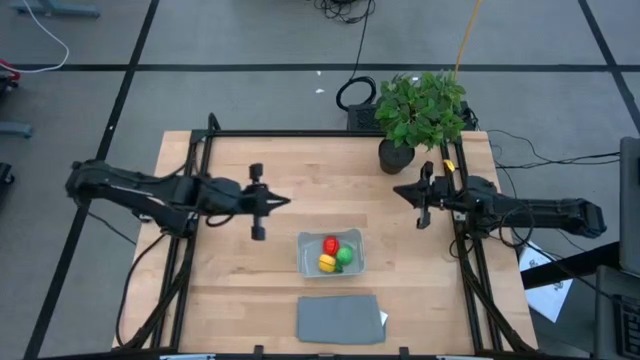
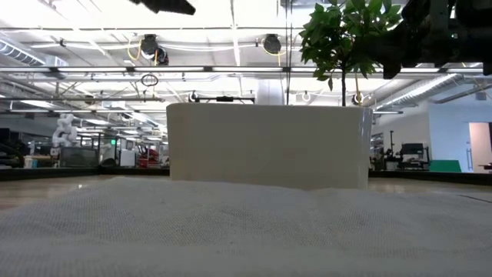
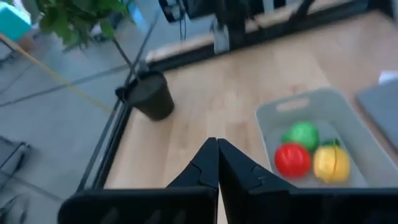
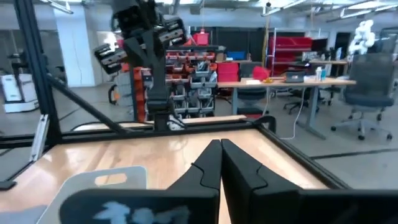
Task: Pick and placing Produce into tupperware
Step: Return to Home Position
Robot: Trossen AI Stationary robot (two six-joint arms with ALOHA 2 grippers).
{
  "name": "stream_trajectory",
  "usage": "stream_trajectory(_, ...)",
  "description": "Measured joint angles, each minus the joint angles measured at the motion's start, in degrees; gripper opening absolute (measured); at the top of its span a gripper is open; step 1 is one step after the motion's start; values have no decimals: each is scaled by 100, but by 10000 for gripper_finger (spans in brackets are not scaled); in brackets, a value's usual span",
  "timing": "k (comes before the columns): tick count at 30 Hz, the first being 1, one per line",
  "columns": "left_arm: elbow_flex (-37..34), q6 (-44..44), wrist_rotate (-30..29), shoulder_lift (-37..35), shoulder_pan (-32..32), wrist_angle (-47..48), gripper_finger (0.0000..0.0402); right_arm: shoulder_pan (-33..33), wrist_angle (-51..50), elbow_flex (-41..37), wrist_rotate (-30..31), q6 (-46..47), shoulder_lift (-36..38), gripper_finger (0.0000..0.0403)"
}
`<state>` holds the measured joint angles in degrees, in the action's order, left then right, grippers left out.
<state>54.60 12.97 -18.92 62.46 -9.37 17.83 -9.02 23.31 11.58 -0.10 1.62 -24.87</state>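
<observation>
The light blue-grey tupperware (image 1: 331,253) sits on the wooden table near its middle. Inside it lie the round red piece (image 1: 331,244), the round green piece (image 1: 345,255) and the yellow piece (image 1: 327,264); the left wrist view shows them too: red piece (image 3: 292,159), green piece (image 3: 303,134), yellow piece (image 3: 331,163) in the tupperware (image 3: 367,146). My left gripper (image 1: 286,201) hovers left of and beyond the tub, shut and empty, its tip (image 3: 217,144) closed. My right gripper (image 1: 397,190) hovers at the table's right side, shut and empty (image 4: 220,146).
A flat dark grey cloth (image 1: 339,318) lies near the table's near edge, in front of the tub. A leafy potted plant (image 1: 420,115) stands at the far right corner. A black frame runs along the table's edges. Bare wood lies left of the tub.
</observation>
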Motion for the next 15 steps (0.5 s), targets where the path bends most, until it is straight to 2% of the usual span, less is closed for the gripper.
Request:
stream_trajectory(3,-836,54,355,-441,102,-847,0,-51,-108,0,-291,29,31,0)
stream_trajectory(8,-2203,122,690,-962,171,-2195,0,-24,-362,0,-319,140,40,0)
stream_trajectory(12,-3069,237,577,-1300,173,-3150,0,-27,-465,0,-299,229,40,0)
stream_trajectory(15,-3531,238,276,-1784,169,-3429,0,-28,-562,0,-294,287,122,0)
